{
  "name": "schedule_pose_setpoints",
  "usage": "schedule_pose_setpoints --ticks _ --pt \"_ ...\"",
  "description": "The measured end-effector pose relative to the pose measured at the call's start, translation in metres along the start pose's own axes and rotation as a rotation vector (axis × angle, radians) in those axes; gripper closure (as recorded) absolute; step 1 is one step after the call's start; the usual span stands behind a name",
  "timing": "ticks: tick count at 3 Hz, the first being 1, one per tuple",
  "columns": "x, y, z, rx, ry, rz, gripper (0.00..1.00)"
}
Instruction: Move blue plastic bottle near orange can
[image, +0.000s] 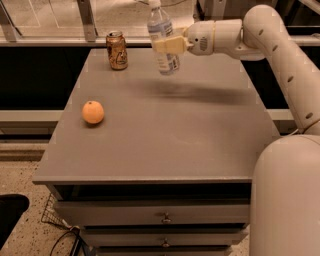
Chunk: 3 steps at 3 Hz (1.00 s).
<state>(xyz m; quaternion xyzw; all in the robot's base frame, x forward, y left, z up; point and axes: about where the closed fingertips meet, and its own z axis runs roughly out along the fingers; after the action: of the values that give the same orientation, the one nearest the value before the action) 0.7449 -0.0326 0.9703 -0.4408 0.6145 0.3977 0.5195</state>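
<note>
The blue plastic bottle (161, 37) is a tall clear bottle with a white cap and pale label. It hangs tilted in the air above the back of the grey table (160, 135). My gripper (166, 46) reaches in from the right and is shut on the bottle's middle. The orange can (116, 50), brownish with a silver top, stands upright at the table's back left. It is to the left of the bottle and apart from it.
A round orange fruit (93, 112) lies on the left side of the table. My white arm (280, 45) crosses the back right. The table has drawers (162, 217) below its front edge. A railing runs behind the table.
</note>
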Motion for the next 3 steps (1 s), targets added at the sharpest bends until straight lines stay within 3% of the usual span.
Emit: schedule_pose_setpoints --ticks 1,2,3 --pt "-0.054 -0.015 -0.020 0.076 -0.064 -0.010 1.00" --pt "-0.079 -0.027 -0.027 0.111 -0.117 -0.008 1.00" --pt "-0.069 -0.049 -0.010 0.133 -0.145 0.006 1.00"
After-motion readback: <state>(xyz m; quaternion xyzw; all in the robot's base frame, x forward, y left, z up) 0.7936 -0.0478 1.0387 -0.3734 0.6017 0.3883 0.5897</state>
